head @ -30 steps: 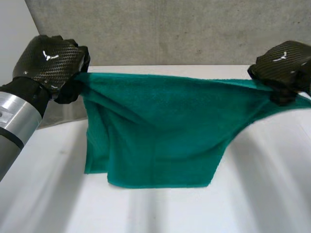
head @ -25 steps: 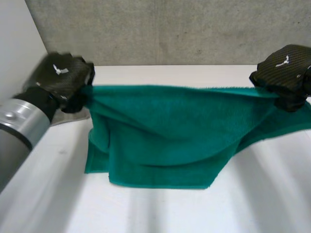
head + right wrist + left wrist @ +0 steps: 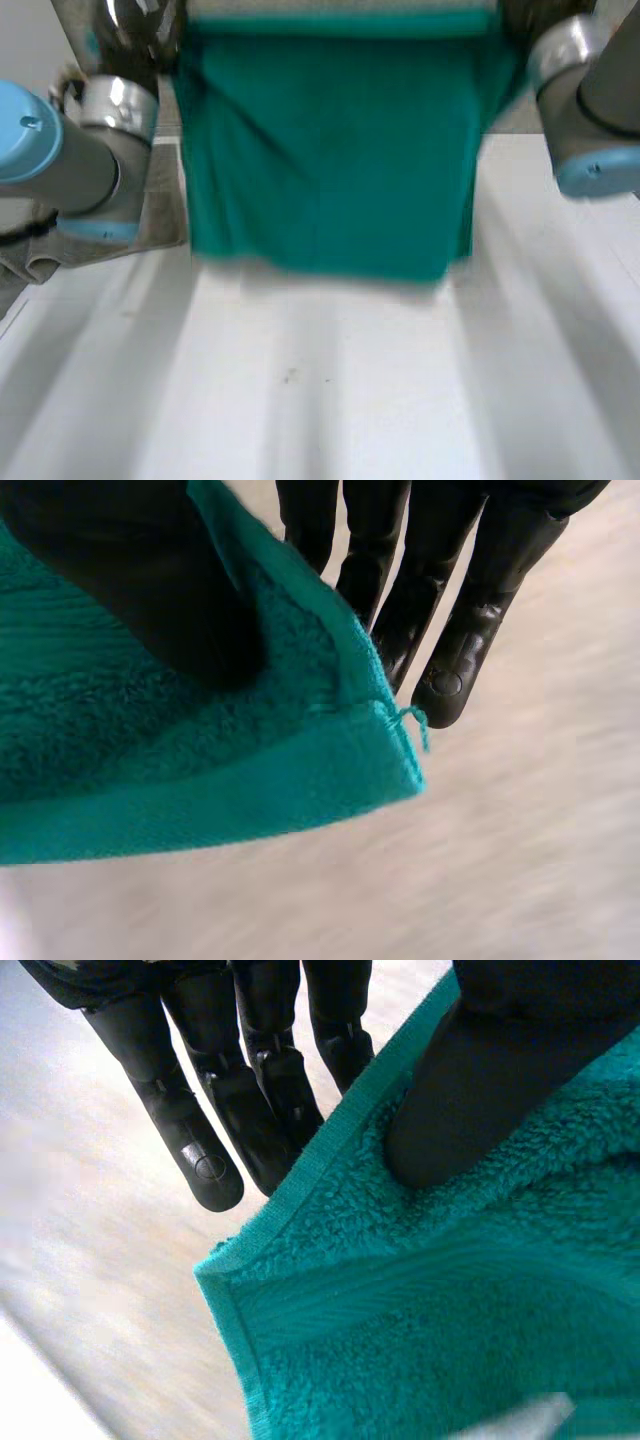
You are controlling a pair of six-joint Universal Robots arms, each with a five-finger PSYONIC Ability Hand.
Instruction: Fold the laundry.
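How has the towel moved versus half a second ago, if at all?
Yes, upward. The towel hangs higher: its lower edge, earlier over the middle of the table, now sits nearer the table's far side.

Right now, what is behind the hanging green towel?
A grey cloth on the white table lies beside the towel; the towel hides the far table.
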